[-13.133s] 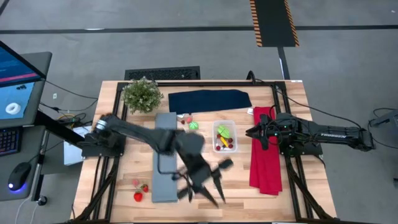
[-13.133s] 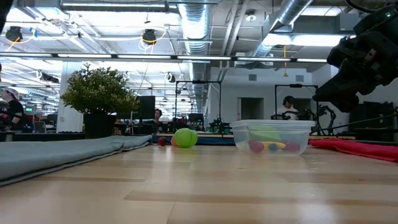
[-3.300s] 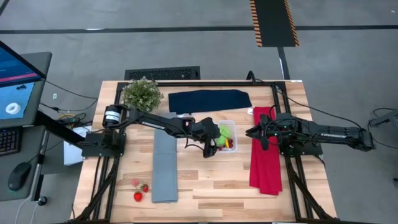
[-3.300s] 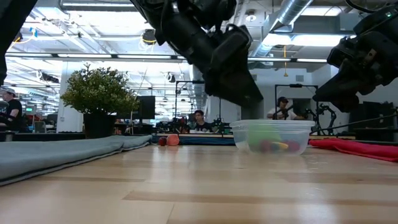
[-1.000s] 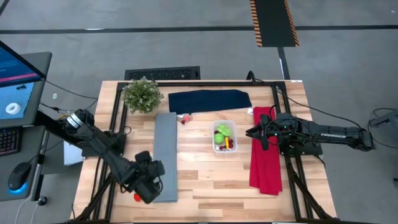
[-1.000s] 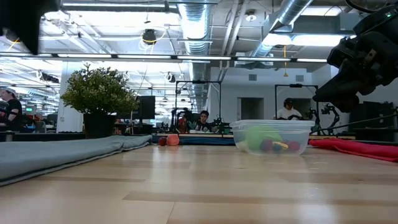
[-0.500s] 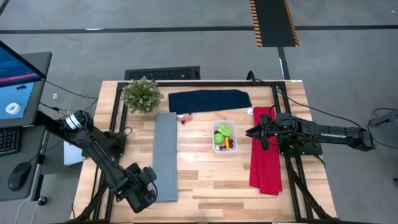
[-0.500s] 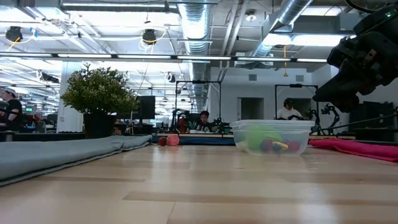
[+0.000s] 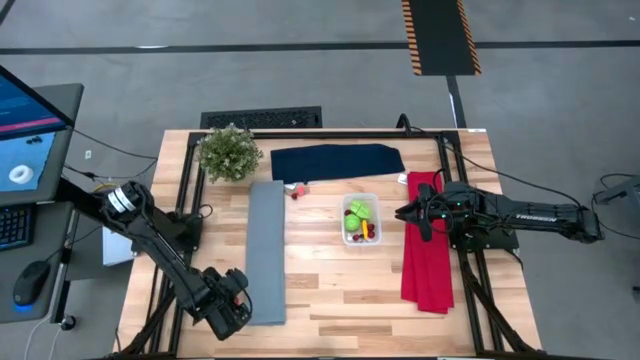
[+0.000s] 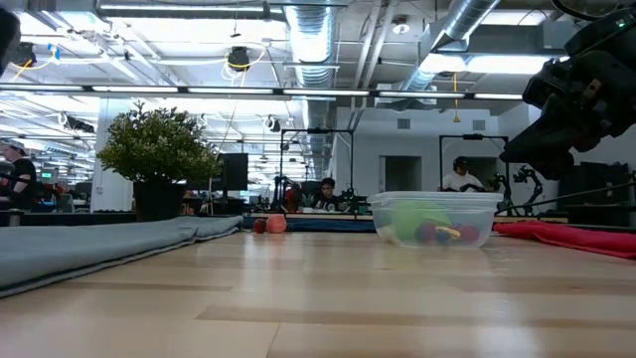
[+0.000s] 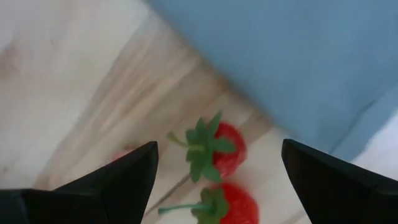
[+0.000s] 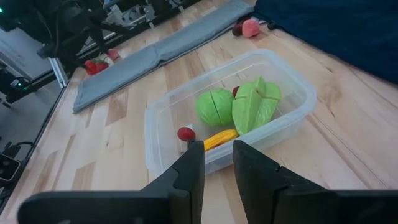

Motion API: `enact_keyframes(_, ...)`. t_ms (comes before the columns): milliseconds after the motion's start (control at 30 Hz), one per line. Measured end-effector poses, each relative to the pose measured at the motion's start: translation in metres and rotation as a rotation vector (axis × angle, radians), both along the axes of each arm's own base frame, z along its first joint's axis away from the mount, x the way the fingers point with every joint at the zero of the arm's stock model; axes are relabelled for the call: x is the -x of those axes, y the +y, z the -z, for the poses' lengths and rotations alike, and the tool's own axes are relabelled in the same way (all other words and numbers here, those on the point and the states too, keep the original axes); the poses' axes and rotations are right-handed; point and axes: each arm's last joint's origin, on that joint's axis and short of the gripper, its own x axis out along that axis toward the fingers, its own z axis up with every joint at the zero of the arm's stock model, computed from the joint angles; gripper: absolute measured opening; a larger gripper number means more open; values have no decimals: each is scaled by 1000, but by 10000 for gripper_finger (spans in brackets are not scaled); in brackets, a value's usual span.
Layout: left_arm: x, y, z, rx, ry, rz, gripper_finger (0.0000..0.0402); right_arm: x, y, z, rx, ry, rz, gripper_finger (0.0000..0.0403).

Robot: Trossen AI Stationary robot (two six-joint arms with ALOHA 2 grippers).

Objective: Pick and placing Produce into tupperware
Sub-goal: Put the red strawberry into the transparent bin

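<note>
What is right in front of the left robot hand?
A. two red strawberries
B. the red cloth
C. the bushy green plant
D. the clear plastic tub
A. The left wrist view shows two red strawberries lying on the wood just ahead of the left gripper, whose jaws stand open, beside the grey cloth.

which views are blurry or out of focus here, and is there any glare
Left wrist view: soft all over, the two strawberries and grey cloth smeared, the dark fingers just blurred shapes. Right wrist view: the tupperware is fairly sharp, its own fingers out of focus. Low view: bright ceiling lights glare. High view: even light, no glare.
</note>
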Motion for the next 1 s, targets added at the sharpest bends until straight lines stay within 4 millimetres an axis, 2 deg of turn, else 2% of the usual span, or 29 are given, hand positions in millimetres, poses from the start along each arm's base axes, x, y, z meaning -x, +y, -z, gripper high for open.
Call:
enact_keyframes(233,-2,-6,20,6,104,-3,332,0,0,0,0,0,0,107)
enact_keyframes(433,-5,-8,19,2,41,20,332,0,0,0,0,-1,0,107)
enact_keyframes(667,-5,-8,19,1,44,13,329,0,0,0,0,-1,0,107)
enact_keyframes(800,-5,-7,19,3,51,9,302,0,0,0,0,-1,0,107)
enact_keyframes(1000,-5,-7,19,4,53,8,229,0,0,0,0,0,0,107)
